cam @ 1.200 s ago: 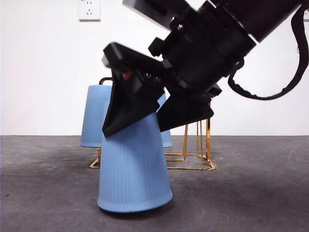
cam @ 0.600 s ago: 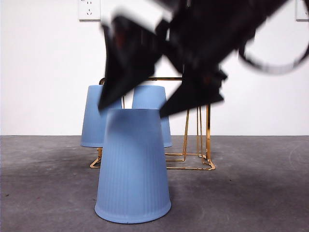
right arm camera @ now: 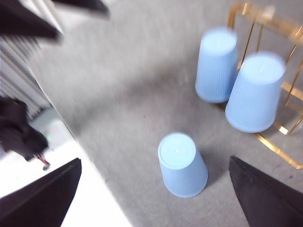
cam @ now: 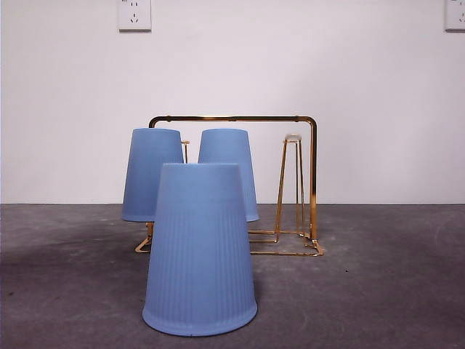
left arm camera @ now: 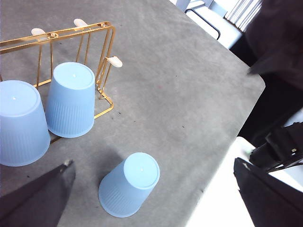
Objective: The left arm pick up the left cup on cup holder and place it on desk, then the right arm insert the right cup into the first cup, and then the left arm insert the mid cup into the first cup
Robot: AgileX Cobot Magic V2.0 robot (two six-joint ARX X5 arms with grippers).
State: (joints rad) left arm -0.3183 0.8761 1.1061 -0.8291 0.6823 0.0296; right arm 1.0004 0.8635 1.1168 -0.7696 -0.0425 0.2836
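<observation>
One blue cup (cam: pixel 200 251) stands mouth down on the dark grey desk (cam: pixel 378 291), in front of the gold cup holder (cam: pixel 232 118). Two more blue cups (cam: pixel 151 174) (cam: pixel 231 156) sit upside down on the holder's pegs. A white-tipped peg (cam: pixel 293 138) at the right end is bare. No arm shows in the front view. In the left wrist view my left gripper (left arm camera: pixel 153 161) is open, high above the desk cup (left arm camera: pixel 129 185). The blurred right wrist view has my right gripper (right arm camera: pixel 155 160) open too, high over the same cup (right arm camera: pixel 182 163).
A white wall with a socket (cam: pixel 134 14) rises behind the holder. The desk's edge (left arm camera: pixel 246 109) and dark robot parts (left arm camera: pixel 279 42) beyond it show in the left wrist view. A pale surface (right arm camera: pixel 85 198) borders the desk in the right wrist view.
The gripper that gripped the tilted front cup has let go and risen out of the front view. That cup now stands flat on the desk by itself.
</observation>
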